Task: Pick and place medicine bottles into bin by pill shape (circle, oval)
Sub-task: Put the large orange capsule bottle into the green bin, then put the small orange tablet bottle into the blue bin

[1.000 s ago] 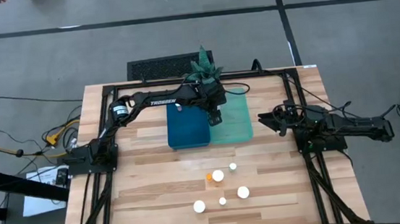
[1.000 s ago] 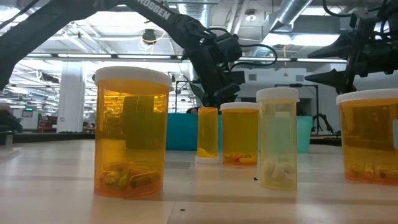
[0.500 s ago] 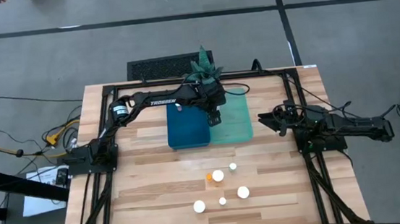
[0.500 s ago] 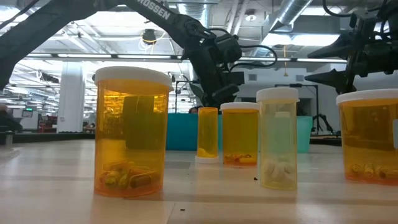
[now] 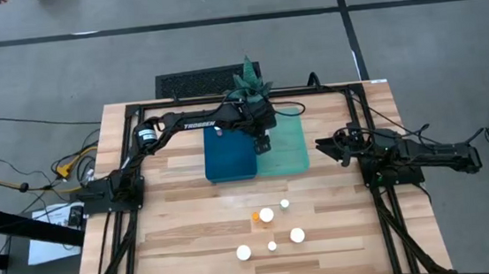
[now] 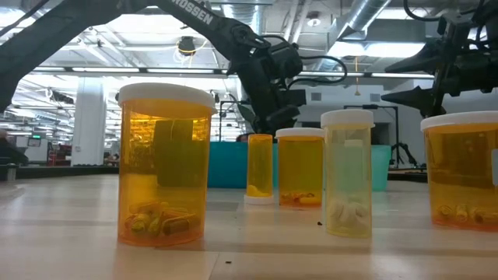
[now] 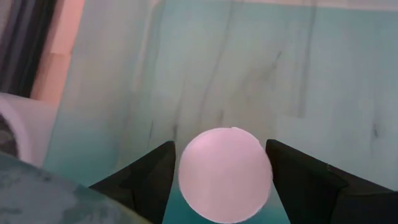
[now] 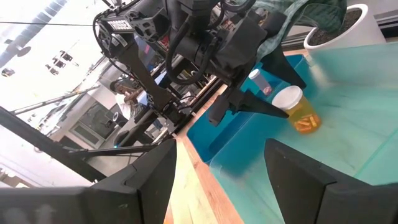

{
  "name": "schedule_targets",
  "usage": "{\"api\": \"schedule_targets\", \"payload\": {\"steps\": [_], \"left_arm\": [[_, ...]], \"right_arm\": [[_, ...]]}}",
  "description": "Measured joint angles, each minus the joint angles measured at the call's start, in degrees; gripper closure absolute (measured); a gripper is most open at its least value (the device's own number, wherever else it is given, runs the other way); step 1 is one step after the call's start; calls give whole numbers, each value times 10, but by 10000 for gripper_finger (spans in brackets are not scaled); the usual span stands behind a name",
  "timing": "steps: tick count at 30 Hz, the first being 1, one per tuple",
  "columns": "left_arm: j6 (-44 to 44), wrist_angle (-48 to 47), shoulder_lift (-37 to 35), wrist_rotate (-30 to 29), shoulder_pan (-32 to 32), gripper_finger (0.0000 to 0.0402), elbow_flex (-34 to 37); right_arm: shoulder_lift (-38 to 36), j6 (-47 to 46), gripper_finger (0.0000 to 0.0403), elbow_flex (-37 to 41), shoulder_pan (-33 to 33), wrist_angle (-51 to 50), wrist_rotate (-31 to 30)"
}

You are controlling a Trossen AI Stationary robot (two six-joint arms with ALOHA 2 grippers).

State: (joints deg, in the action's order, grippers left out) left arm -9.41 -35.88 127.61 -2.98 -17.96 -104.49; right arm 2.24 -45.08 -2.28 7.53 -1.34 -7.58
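My left gripper (image 5: 263,141) reaches to the far middle of the table, over the light green bin (image 5: 288,151) next to the blue bin (image 5: 228,156). It has opened around an amber medicine bottle with a white cap (image 7: 225,174), which also shows in the right wrist view (image 8: 297,111). Another bottle (image 5: 217,130) stands in the blue bin. Several more bottles stand on their bases near the table's front edge (image 5: 266,215), and fill the low view (image 6: 165,163). My right gripper (image 5: 327,144) waits open and empty at the right (image 8: 217,186). My left gripper is open around the bottle just under its white cap (image 7: 186,186), one finger on each side. The fingers (image 8: 261,107) come from above, slanting down. The bottle is upright, cap up, in the green bin. Whether its base touches the floor, I cannot tell.
A potted green plant (image 5: 248,79) stands at the far edge just behind the bins. A black frame (image 5: 357,100) runs around the tabletop. Bare wood lies between the bins and the bottles at the front.
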Motion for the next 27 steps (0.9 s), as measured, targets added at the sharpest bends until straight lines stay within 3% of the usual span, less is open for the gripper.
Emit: {"api": "schedule_targets", "payload": {"steps": [5, 16, 22, 27], "left_arm": [[0, 4, 0, -3, 0, 146, 0], [-6, -2, -9, -22, 18, 73, -4], [-7, -70, -9, -15, 29, 72, -82], [21, -165, -9, 8, 44, 72, -192]], "right_arm": [[0, 0, 148, 0, 0, 0, 0], [0, 0, 148, 0, 0, 0, 0], [0, 0, 148, 0, 0, 0, 1], [0, 0, 148, 0, 0, 0, 1]]}}
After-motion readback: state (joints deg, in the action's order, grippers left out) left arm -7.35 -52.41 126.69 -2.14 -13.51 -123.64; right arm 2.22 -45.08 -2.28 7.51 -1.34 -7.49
